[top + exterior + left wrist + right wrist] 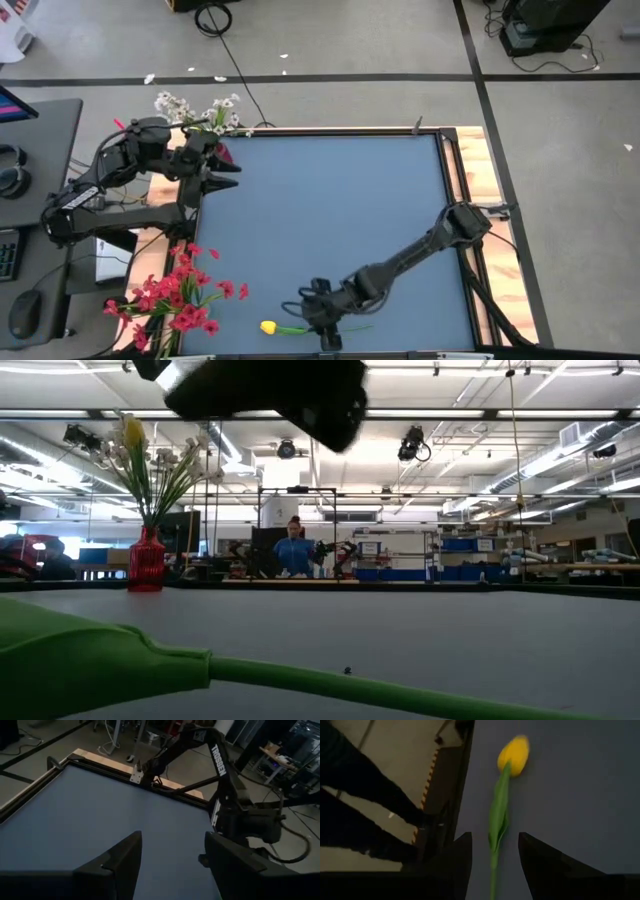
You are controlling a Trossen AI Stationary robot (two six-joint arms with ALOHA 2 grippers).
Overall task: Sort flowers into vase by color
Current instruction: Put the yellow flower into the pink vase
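A yellow tulip (268, 327) lies flat on the blue table near its near edge, its green stem (496, 827) running toward the right. My right gripper (325, 335) hangs open over the stem, one finger on each side (495, 855), touching nothing that I can see. The red vase (146, 565) stands at the table's far left corner. It holds white blossom sprays (200, 108) and a yellow tulip (133, 432). My left gripper (232, 177) is open beside the vase, above the table (170, 865).
A bunch of red blossoms (180, 295) sits at the table's near left corner, left of the lying tulip. The raised wooden frame (455, 170) borders the blue mat. The middle of the mat (330, 220) is bare. A person (294, 550) stands far behind the table.
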